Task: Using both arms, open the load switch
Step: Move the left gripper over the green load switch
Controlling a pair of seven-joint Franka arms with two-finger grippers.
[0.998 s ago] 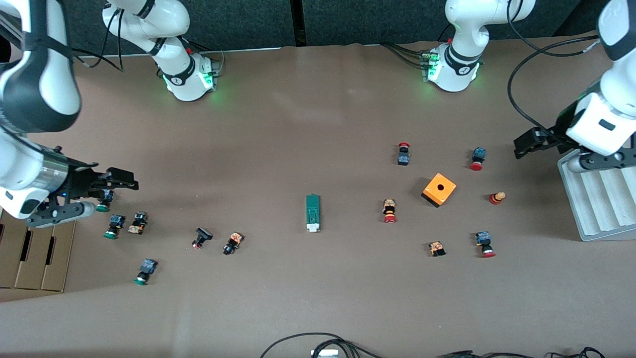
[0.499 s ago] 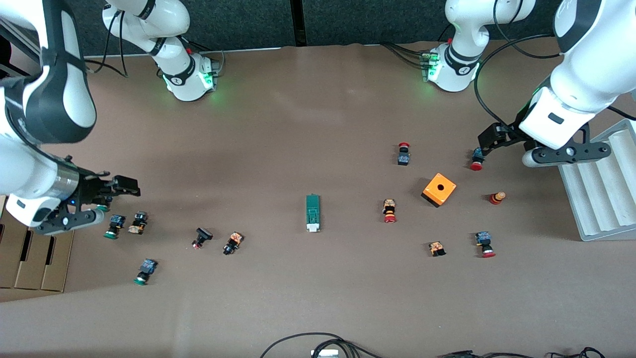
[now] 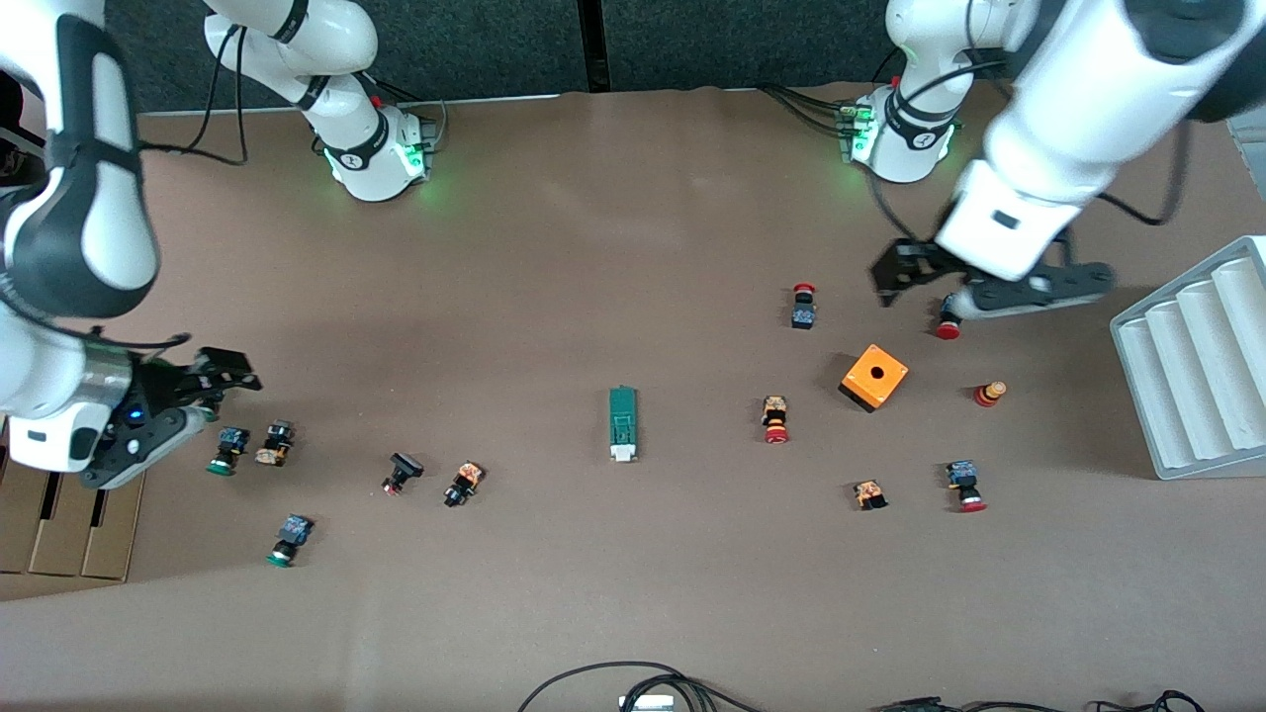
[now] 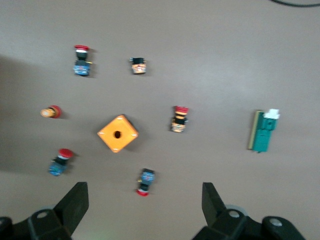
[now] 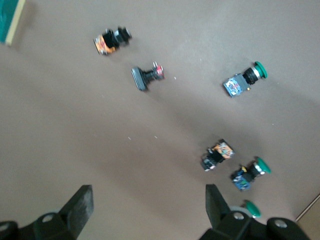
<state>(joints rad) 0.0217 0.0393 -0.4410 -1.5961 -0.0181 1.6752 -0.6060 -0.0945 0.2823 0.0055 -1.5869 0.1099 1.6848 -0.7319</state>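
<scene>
Swinging inward since before — left gripper (image 3: 895, 282) — jaws spread, load switch (image 3: 622, 423) untouched

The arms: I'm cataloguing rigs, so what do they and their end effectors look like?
Both arms, left arm and right arm, are glossy white with black joint bands, green-lit bases and black cables. The left end effector and the right end effector are black, each with two flat fingers.

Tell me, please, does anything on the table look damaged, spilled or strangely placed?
Nothing looks damaged or spilled. The push buttons lie scattered on their sides, and the load switch lies flat mid-table, untouched. The orange cube sits turned at an angle.
</scene>
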